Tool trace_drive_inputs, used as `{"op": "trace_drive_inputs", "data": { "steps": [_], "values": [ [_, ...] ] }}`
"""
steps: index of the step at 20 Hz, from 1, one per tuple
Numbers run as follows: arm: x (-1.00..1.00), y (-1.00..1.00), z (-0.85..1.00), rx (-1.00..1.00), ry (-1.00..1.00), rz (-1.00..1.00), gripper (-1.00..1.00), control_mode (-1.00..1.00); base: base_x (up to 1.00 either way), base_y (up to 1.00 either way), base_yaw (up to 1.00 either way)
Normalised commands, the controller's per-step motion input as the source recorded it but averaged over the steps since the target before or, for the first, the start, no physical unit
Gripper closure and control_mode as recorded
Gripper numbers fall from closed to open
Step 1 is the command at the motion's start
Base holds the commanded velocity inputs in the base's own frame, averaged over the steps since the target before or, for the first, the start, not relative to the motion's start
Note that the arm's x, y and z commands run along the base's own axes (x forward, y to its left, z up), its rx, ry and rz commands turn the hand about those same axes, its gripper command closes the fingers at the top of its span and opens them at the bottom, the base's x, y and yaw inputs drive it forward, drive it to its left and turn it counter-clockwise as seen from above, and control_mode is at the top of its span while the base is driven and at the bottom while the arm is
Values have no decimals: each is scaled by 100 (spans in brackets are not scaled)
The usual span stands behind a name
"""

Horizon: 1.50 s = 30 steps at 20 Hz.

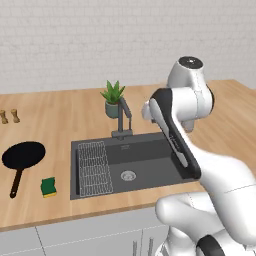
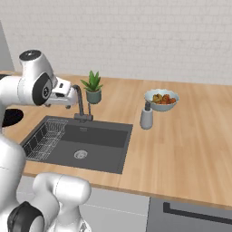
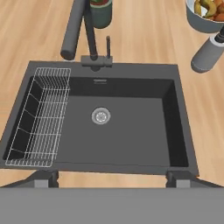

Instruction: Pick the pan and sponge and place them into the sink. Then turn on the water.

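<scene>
Hovering above the sink, the gripper has its fingertips spread wide apart, nothing between them. The sink basin holds a round drain and a wire rack along one side. The faucet stands at the rear rim, just in front of a potted plant. The pan lies on the tabletop beside the sink, handle pointing toward the front edge. The sponge rests between pan handle and sink, touching neither.
</scene>
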Motion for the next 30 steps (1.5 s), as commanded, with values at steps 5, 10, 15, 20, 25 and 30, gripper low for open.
{"op": "trace_drive_inputs", "data": {
  "steps": [5, 10, 15, 20, 25, 30],
  "values": [
    [-27, 83, -17, 0, 0, 0, -100, -100, 0, 0, 0],
    [0, 100, -40, 0, 0, 0, -100, -100, 0, 0, 0],
    [0, 100, -42, 0, 0, 1, -100, -100, 0, 0, 0],
    [17, 100, -40, 0, 14, 0, -100, -100, 0, 0, 0],
    [33, 100, -40, 0, 21, 0, -100, -100, 0, 0, 0],
    [42, 100, -36, 0, 20, 0, -100, -100, 0, 0, 0]
  ]
}}
